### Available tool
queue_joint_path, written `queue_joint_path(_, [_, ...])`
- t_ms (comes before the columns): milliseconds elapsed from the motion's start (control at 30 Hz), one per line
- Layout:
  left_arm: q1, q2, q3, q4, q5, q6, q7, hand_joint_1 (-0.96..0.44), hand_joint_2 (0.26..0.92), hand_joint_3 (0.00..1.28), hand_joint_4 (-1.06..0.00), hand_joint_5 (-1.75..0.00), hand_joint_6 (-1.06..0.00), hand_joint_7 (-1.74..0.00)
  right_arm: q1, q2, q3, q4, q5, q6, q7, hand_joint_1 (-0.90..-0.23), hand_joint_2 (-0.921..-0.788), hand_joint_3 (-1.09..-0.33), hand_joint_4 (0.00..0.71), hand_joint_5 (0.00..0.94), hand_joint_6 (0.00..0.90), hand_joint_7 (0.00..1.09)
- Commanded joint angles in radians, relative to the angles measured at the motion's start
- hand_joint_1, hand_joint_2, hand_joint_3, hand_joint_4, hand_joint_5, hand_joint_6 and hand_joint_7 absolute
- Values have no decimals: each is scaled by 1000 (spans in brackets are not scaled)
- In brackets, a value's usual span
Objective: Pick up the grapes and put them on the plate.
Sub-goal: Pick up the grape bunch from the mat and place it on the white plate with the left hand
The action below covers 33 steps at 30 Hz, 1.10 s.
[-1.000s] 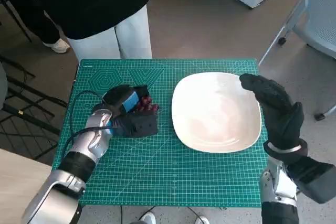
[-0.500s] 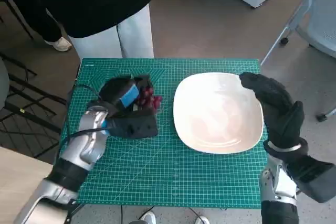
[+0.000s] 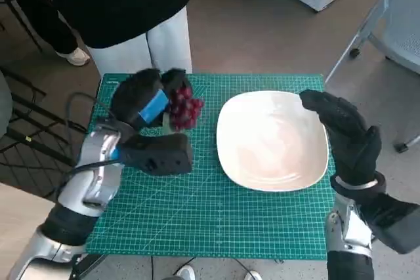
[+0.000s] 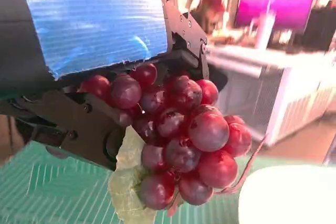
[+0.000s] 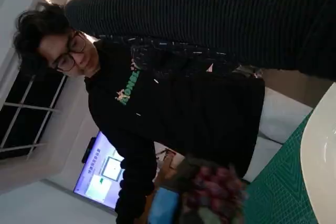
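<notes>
Grapes (image 3: 185, 109), a bunch of dark red, glossy berries, now hang clear of the green mat, clutched in the left robot hand (image 3: 146, 101); a second ago that hand lay low on the surface with the bunch pressed under it, and it has since lifted nearly straight up. The white plate (image 3: 272, 141) and the right robot hand (image 3: 341, 129) have not moved; the gloved hand hovers over the plate's right rim with fingers apart, holding nothing. The left wrist view shows the grapes (image 4: 181, 137) packed tight against the black fingers (image 4: 79, 124) under the blue tape, with a pale scrap beneath them. The right wrist view shows the bunch (image 5: 212, 190) only as a blur beside the plate's edge (image 5: 320, 150).
</notes>
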Motion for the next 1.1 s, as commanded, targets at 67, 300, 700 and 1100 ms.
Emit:
queue_joint_path(67, [13, 3, 5, -17, 20, -19, 9, 1, 920, 23, -782, -1048, -635, -1170, 13, 2, 0, -6, -2, 14, -4, -550, -921, -663, 170, 1, 3, 349])
queue_joint_path(300, [-7, -28, -10, -3, 18, -18, -8, 1, 920, 23, -776, -1031, -639, -1188, 15, -1, -4, -8, 3, 16, -2, -551, -921, -664, 169, 0, -1, 356])
queue_joint_path(700, [-126, -161, -109, 74, 58, 9, -87, 1, 920, 71, -711, -1148, -600, -1187, 17, -9, -16, -21, 12, 29, 2, -556, -921, -657, 166, 0, -1, 355])
queue_joint_path(1100, [-318, -344, -226, 368, 77, -32, -79, 2, 920, 102, -681, -1172, -558, -1249, 45, -12, -30, -81, 23, 50, -6, -567, -921, -626, 165, 0, -1, 360])
